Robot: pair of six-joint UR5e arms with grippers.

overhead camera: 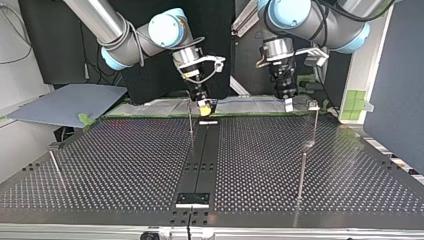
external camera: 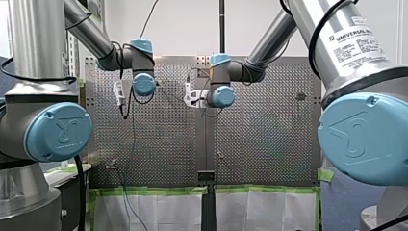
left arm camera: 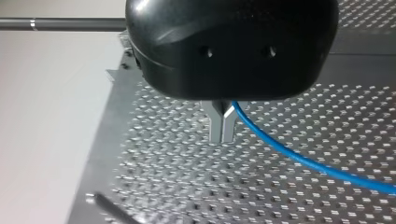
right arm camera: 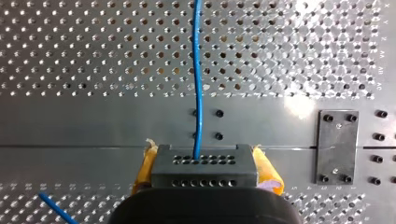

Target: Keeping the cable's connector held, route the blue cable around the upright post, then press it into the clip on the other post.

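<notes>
Yellow pads point(right arm camera: 268, 171) of the robot's right gripper point(right arm camera: 204, 161) clamp a grey, hole-studded connector point(right arm camera: 204, 169), and the blue cable point(right arm camera: 198, 84) runs straight out of it over the perforated table point(right arm camera: 93, 60). Seen from across the table, that gripper hangs at the far edge just behind a thin upright post point(overhead camera: 190, 122). Well to its side, the left gripper point(overhead camera: 288, 103) hovers near a second post point(overhead camera: 316, 125) topped with a clip point(overhead camera: 313, 105). Its metal fingers point(left arm camera: 215, 128) are pinched together on the cable, which leaves them at an angle and trails away low over the table's holes.
</notes>
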